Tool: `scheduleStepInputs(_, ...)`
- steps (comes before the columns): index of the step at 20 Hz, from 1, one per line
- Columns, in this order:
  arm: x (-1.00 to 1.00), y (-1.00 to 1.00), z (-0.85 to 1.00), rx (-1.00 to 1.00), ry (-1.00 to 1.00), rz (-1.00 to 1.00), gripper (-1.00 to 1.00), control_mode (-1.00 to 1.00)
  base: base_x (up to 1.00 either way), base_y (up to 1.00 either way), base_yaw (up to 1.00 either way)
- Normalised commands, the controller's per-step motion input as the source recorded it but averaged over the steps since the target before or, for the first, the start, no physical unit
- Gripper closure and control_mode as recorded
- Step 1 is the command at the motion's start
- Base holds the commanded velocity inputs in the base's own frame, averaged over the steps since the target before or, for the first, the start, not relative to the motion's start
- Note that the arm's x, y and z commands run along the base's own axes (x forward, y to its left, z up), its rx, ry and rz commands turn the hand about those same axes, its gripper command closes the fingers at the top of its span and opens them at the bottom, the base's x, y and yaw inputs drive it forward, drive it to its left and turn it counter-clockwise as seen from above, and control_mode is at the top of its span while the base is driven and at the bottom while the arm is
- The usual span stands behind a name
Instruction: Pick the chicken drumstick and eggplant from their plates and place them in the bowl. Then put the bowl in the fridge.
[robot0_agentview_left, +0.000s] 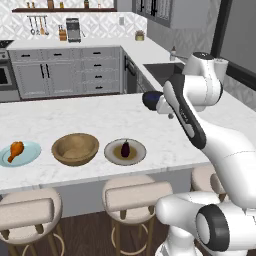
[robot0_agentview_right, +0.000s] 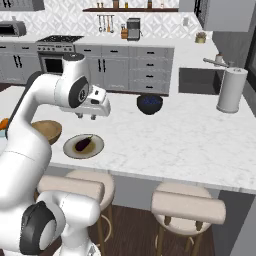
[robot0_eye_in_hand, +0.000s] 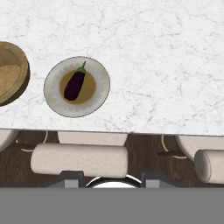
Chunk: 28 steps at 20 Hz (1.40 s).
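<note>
The left base view shows the chicken drumstick (robot0_agentview_left: 15, 149) on the light-blue plate (robot0_agentview_left: 31, 155), left of the empty wooden bowl (robot0_agentview_left: 75, 149). The eggplant (robot0_eye_in_hand: 75, 84) lies on the beige plate (robot0_eye_in_hand: 99, 83) on the white worktop (robot0_eye_in_hand: 166, 65). The tool (robot0_agentview_right: 86, 117) hangs high above the worktop holding nothing, and I cannot tell if it is open or closed.
</note>
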Motion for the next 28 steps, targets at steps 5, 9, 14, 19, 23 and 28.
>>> scheduleStepInputs(5, 0.00, 0.00, 0.00, 0.00, 0.00, 0.00, -1.00, 1.00, 0.00, 0.00, 0.00)
scheduleStepInputs(9, 0.00, 0.00, 0.00, 0.00, 0.00, 0.00, -1.00, 1.00, 0.00, 0.00, 0.00)
scheduleStepInputs(14, 0.00, 0.00, 0.00, 0.00, 0.00, 0.00, -1.00, 1.00, -0.01, 0.03, 0.00)
scheduleStepInputs(19, 0.00, 0.00, 0.00, 0.00, 0.00, 0.00, -1.00, 1.00, 0.00, 0.59, -0.04)
scheduleStepInputs(23, 0.00, 0.00, 0.00, 0.00, 0.00, 0.00, -1.00, 1.00, 0.00, 0.61, -0.04)
scheduleStepInputs(28, 0.00, 0.00, 0.00, 0.00, 0.00, 0.00, -1.00, 1.00, 0.07, 0.72, 0.00)
